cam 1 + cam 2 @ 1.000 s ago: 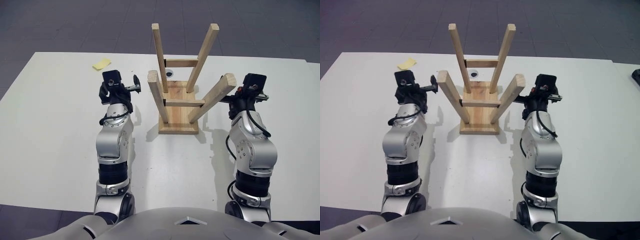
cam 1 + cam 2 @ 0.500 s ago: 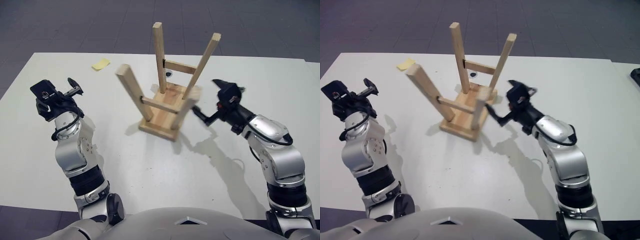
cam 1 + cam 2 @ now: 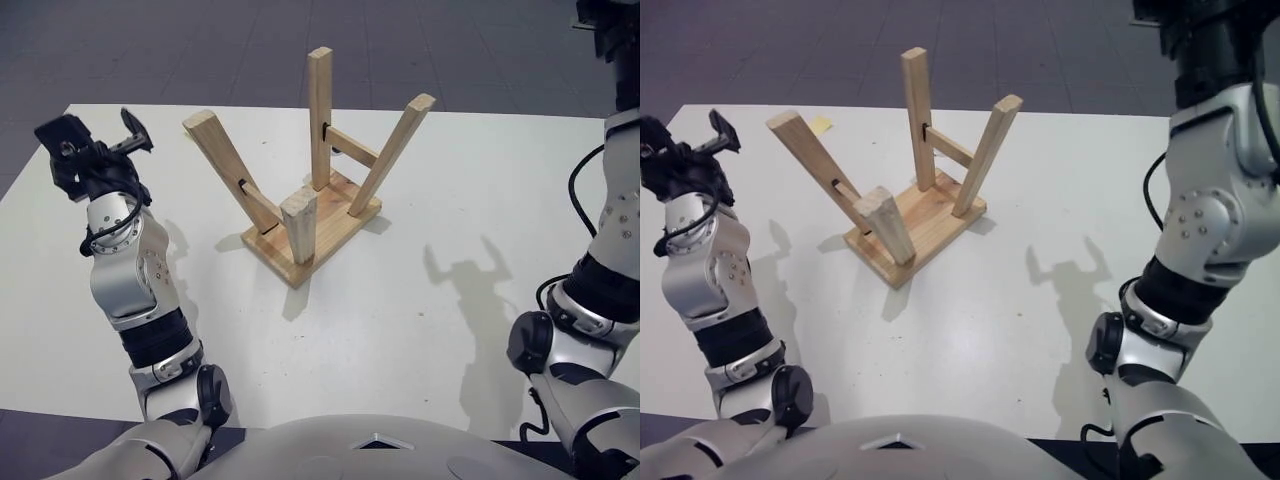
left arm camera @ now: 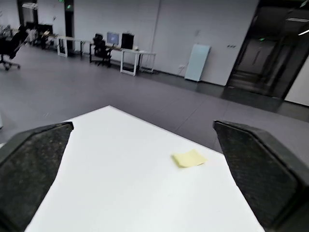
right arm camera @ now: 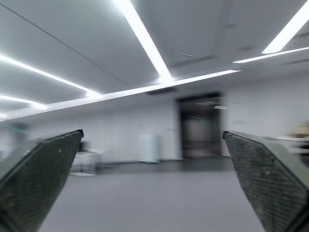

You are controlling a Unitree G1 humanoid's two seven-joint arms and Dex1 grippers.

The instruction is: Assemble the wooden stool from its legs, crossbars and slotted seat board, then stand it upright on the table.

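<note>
The white table (image 3: 420,300) carries the upturned stool (image 3: 335,212), seat down, 4 legs up, and a yellow note (image 4: 189,158)

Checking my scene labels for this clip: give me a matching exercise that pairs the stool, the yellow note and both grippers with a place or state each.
1. stool
2. yellow note
3. left gripper
4. right gripper

A. held high, fingers open toward the ceiling
B. upside down on the table, legs up
C. fingers open, facing the note
D. lying flat on the table

Pairs: 1-B, 2-D, 3-C, 4-A.
</note>
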